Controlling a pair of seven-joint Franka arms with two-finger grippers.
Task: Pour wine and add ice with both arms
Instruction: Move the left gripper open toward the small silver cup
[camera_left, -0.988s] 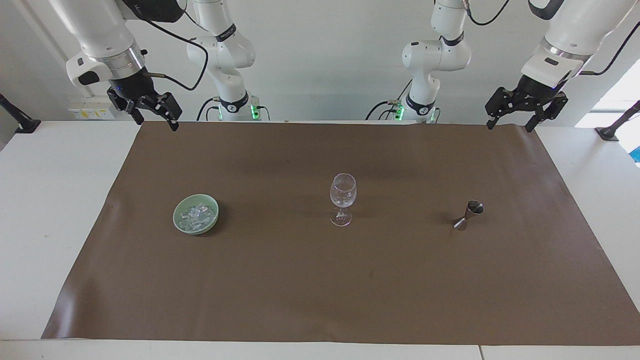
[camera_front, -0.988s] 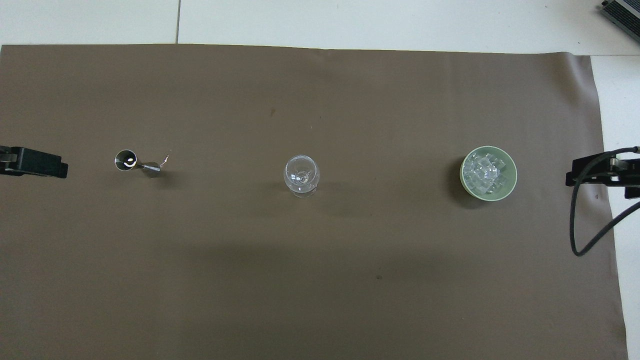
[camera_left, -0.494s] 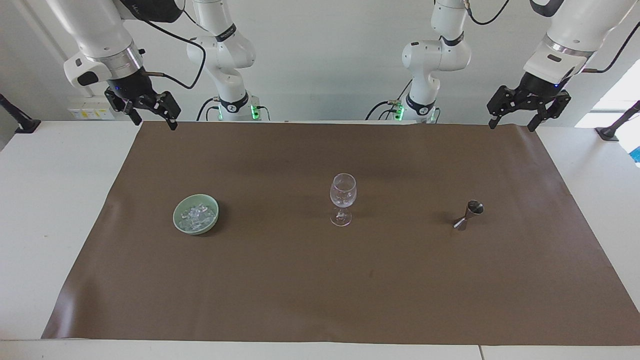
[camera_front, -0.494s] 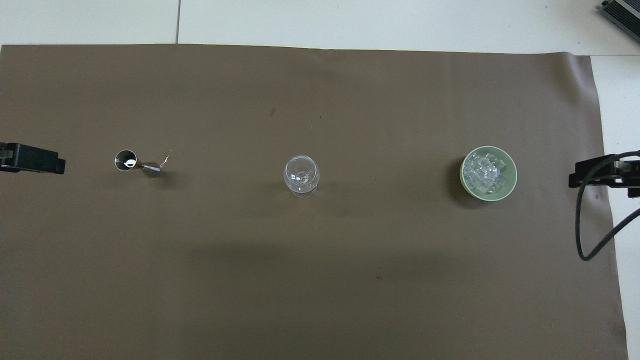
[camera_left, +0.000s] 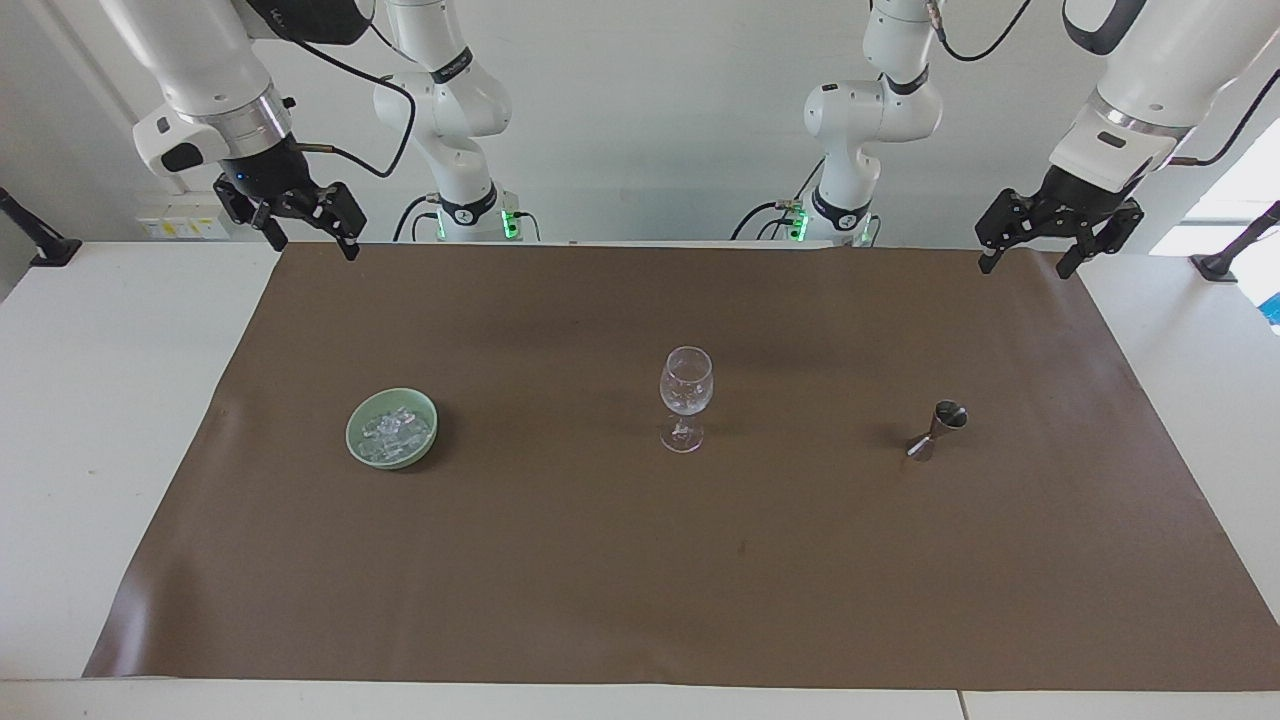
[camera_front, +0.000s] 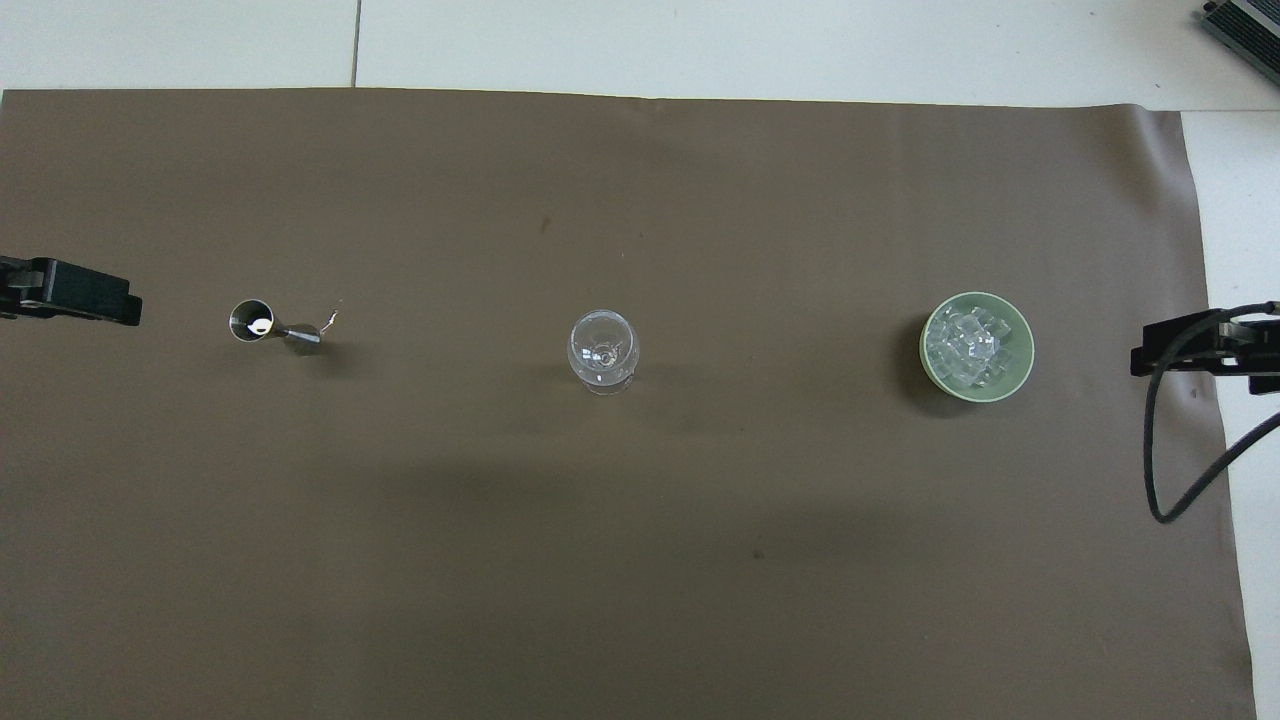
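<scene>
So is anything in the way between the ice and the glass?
Nothing visible is. The ice sits in the green bowl, and only bare brown mat lies between it and the glass. The metal measuring cup stands beside the glass, toward the left arm's end.

My white table (camera_left: 120, 400) carries a brown mat (camera_left: 640, 560) over most of its top. On the mat stand a green bowl (camera_left: 356, 448), a stemmed glass (camera_left: 686, 400) and a metal jigger (camera_left: 936, 430), well apart in one row.
</scene>
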